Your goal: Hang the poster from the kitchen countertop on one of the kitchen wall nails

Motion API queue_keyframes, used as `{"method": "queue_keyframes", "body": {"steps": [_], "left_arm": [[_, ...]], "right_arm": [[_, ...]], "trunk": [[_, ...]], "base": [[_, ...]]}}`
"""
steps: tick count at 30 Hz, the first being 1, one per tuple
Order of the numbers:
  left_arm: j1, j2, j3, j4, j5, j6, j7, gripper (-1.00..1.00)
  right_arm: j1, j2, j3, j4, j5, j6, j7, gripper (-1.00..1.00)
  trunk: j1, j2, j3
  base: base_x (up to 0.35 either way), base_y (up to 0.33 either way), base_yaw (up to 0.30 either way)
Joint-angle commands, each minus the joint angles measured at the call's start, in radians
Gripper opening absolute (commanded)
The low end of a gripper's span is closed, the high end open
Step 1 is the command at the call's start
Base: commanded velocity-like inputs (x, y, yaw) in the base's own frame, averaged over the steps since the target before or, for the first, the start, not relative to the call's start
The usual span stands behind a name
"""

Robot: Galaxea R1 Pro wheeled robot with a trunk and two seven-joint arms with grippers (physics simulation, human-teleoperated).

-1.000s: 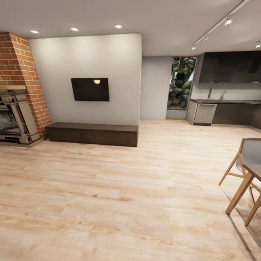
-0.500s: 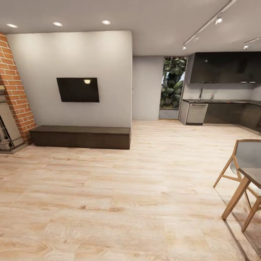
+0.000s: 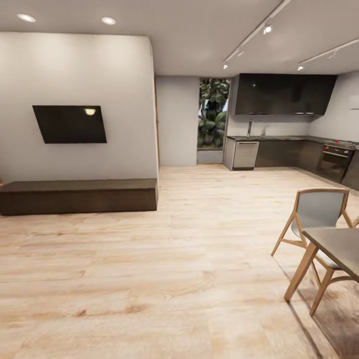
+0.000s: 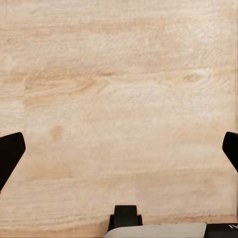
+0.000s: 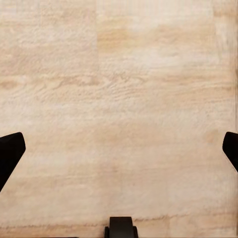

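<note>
Overview: approach to the kitchen counter (image 3: pixel 269 138), poster too distant to make out.
Left claw (image 4: pixel 119 148) and right claw (image 5: pixel 119 148) gape empty over floor (image 3: pixel 174 259); the base risks clipping the dining chair (image 3: pixel 314 219).

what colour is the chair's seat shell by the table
Light grey, on a light wood frame; the chair shows best in the head view.

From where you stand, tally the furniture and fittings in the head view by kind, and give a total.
Wall-mounted TV: 1
Low dark bench: 1
Wooden chair: 1
Table: 1
Dishwasher: 1
Oven: 1
Total: 6
</note>
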Motion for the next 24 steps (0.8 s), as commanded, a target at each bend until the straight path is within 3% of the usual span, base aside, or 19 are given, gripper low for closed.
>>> {"method": "queue_keyframes", "body": {"steps": [1, 7, 24], "left_arm": [[0.0, 0.0, 0.002, -0.001, -0.003, -0.002, 0.001, 1.0], [0.0, 0.0, 0.001, -0.001, -0.003, -0.002, 0.001, 1.0], [0.0, 0.0, 0.002, 0.0, -0.003, -0.002, 0.001, 1.0]], "right_arm": [[-0.001, 0.0, 0.0, 0.001, 0.0, -0.003, -0.001, 1.0], [-0.001, 0.0, 0.0, 0.001, 0.001, -0.003, -0.002, 1.0], [-0.001, 0.0, 0.0, 0.001, 0.002, -0.003, -0.002, 1.0]], "trunk": [[0.001, 0.0, -0.001], [0.001, 0.0, -0.001], [0.001, 0.0, -0.001]], "base": [[0.331, -0.086, -0.265], [0.331, -0.082, -0.107], [0.331, -0.01, -0.007]]}}
